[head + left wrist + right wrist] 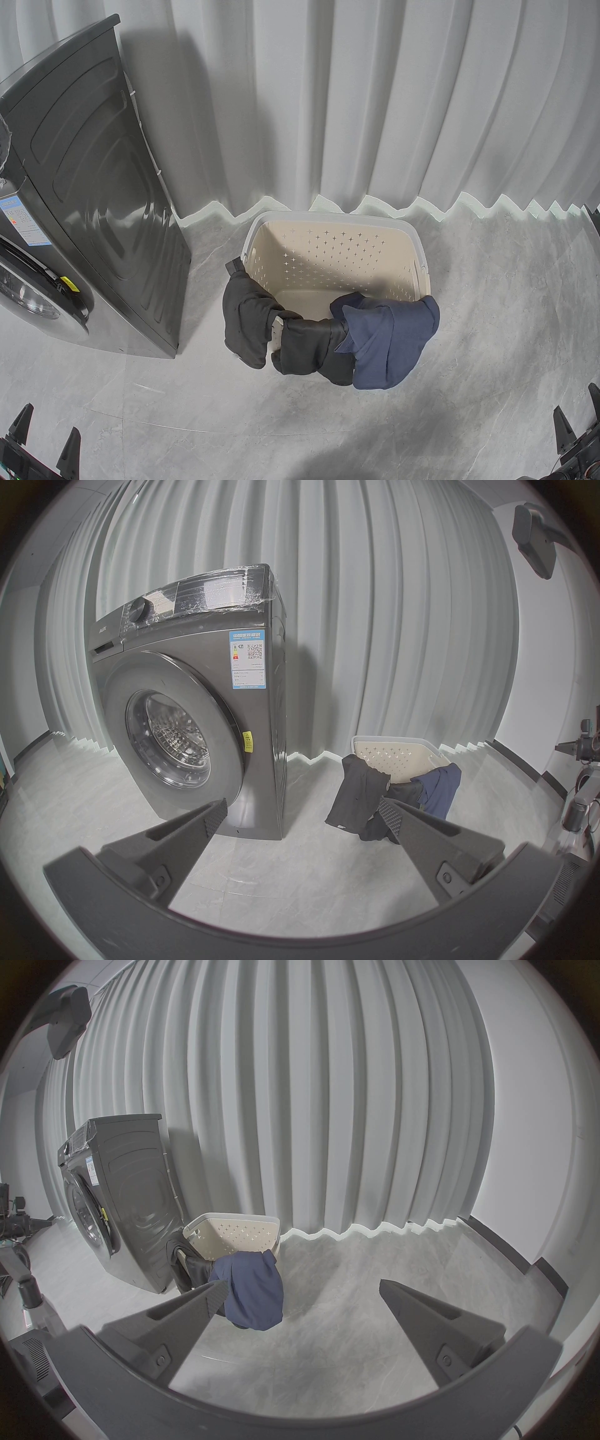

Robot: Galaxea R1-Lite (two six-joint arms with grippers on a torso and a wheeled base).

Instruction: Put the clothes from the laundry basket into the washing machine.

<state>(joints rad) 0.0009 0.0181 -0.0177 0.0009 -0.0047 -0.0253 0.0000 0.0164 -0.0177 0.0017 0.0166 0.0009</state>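
A cream laundry basket (337, 220) stands on the floor ahead, by the curtain. A dark grey garment (256, 319) and a navy blue garment (387, 340) hang over its near rim; they also show as grey garment (353, 789), blue garment (442, 787) and blue garment (253, 1288). The dark grey washing machine (94, 206) stands at the left with its round door (172, 733) ajar. My left gripper (44, 432) sits low at the near left, open and empty. My right gripper (578, 412) sits low at the near right, open and empty. Both are well short of the basket.
A pleated white curtain (375, 94) runs along the back wall. Grey marbled floor (312, 425) lies open between the grippers and the basket. The basket (234, 1235) sits just right of the machine (119, 1197). A tripod-like stand (584, 774) is off to one side.
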